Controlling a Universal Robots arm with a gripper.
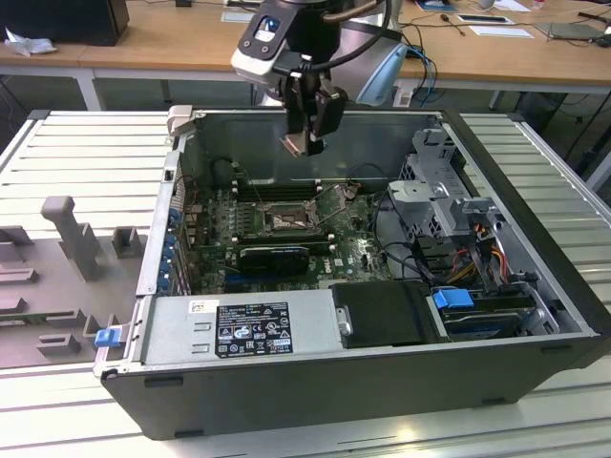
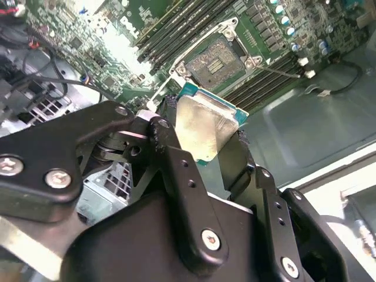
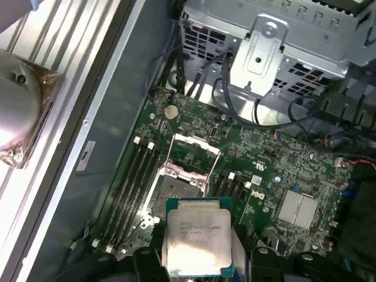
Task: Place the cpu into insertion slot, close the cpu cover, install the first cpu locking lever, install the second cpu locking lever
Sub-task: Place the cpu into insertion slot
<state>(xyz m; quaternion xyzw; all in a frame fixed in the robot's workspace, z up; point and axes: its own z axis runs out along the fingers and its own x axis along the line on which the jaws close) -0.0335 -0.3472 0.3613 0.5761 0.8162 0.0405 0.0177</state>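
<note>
While the cpu (image 1: 295,143) is being gripped firmly between the fingers of the gripper (image 1: 307,141), it is being held in the upper middle of the exterior view, above the open computer case (image 1: 382,386) and well apart from the insertion slot (image 1: 286,221), which is sitting near the frame's centre on the green motherboard (image 1: 355,254). In the first wrist view, the cpu cover (image 3: 194,143) is being shown swung up, the slot's pin field exposed.

Black-and-white label (image 1: 252,329) on power supply (image 1: 172,336), small white sticker (image 1: 202,306) beside it, faint print on cpu (image 3: 198,238) top, pale tag (image 3: 86,155) on case wall (image 3: 114,111): nothing legible.
</note>
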